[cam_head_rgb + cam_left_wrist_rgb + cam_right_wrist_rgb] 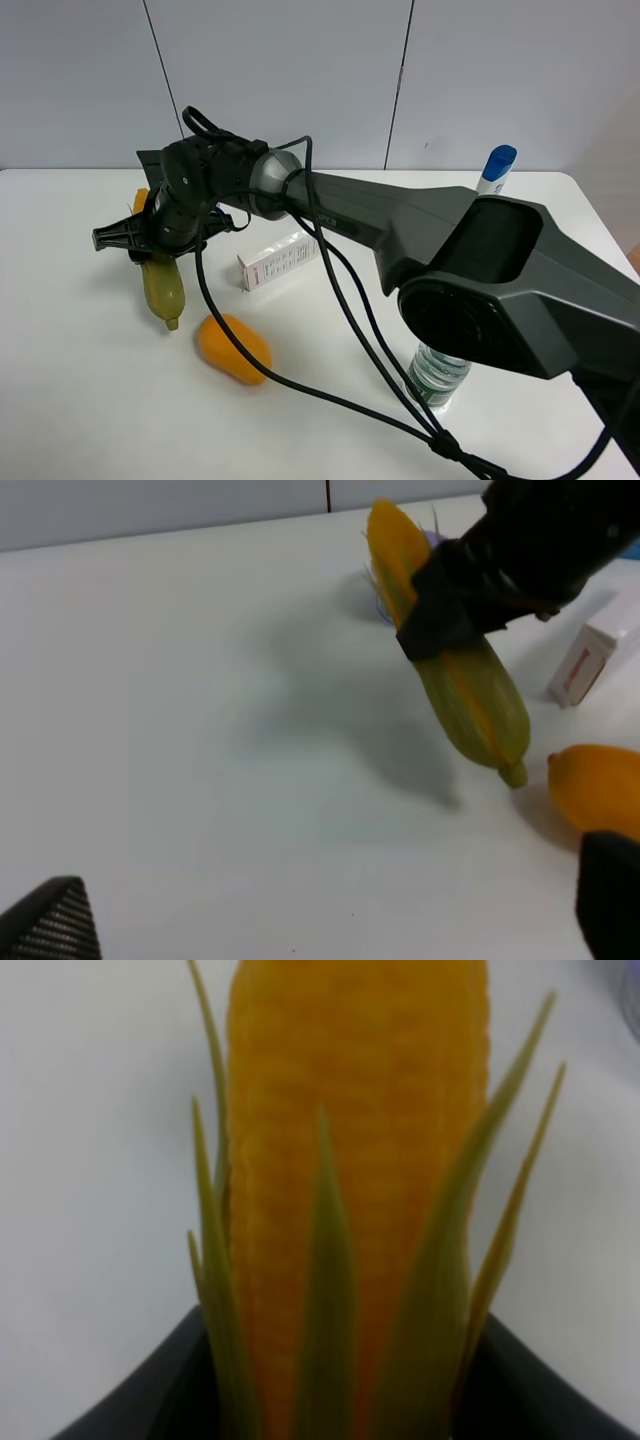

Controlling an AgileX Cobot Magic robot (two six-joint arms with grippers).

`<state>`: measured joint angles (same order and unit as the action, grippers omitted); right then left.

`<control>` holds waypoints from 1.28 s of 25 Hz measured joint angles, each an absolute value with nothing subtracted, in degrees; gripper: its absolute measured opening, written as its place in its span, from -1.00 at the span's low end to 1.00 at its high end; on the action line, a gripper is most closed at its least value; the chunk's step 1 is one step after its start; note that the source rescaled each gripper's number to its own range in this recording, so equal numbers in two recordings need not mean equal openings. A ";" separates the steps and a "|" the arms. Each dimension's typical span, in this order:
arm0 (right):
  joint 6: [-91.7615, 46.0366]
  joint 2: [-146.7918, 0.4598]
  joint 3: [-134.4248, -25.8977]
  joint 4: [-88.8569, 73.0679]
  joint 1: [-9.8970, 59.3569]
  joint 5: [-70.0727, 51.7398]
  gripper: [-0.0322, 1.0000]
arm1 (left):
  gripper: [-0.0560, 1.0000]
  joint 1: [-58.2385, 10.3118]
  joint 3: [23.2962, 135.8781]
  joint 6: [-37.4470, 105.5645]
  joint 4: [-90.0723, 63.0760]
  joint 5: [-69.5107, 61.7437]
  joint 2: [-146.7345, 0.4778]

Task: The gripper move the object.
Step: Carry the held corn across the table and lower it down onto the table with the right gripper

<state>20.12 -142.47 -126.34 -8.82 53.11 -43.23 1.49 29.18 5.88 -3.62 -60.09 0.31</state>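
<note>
Clamping the corn (163, 285) across its middle, the right tool (158, 248) holds it over the left side of the tabletop (70, 400). The corn's long axis runs back to front. Its yellow kernel end points toward the rear wall (280, 80), and its green husk end points toward the front, tilted a little lower. In the left wrist view its shadow (400, 760) lies apart from it, so it seems to hang just off the surface, though I cannot tell for sure.

The husk stub ends just beside the mango (234, 348), with a thin gap between them. A white box (278, 263) lies near, to the right of the corn. Open tabletop stretches left of the corn and in front of it to the border of the high view. The tabletop's rear edge is not far beyond the kernel tip.

A blue-capped bottle (497, 168) stands well apart at the far right. A second bottle (437, 375) is mostly hidden under the right arm (480, 260).

The left tool (330, 920) does not show in the high view. Its own wrist view shows only its fingers (55, 920), cut off at the lower corners and set wide apart with nothing between them. The right wrist view is blurred and filled by kernels and husk leaves, cut off at both ends, with dark tool parts on either side.
</note>
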 joint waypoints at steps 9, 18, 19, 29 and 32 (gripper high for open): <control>24.91 -144.04 -126.53 -8.75 53.11 -44.51 -0.93 | 1.00 1.49 29.18 5.88 -3.62 -60.09 0.31; 25.26 -145.88 -126.54 -8.73 53.11 -45.37 -0.93 | 1.00 1.49 29.18 5.88 -3.62 -60.09 0.31; 25.26 -146.00 -126.54 -8.73 53.11 -45.43 -0.93 | 1.00 1.49 29.18 5.88 -3.62 -60.09 0.31; 26.53 -146.45 -126.65 -10.01 52.62 -45.78 -0.93 | 1.00 1.49 29.18 5.88 -3.62 -60.09 0.31; 27.75 -146.45 -126.65 -10.27 52.38 -44.92 -0.93 | 1.00 1.49 29.18 5.88 -3.62 -60.09 0.31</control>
<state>27.75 -146.45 -126.65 -10.27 52.38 -44.92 1.49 29.18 5.88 -3.62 -60.09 0.31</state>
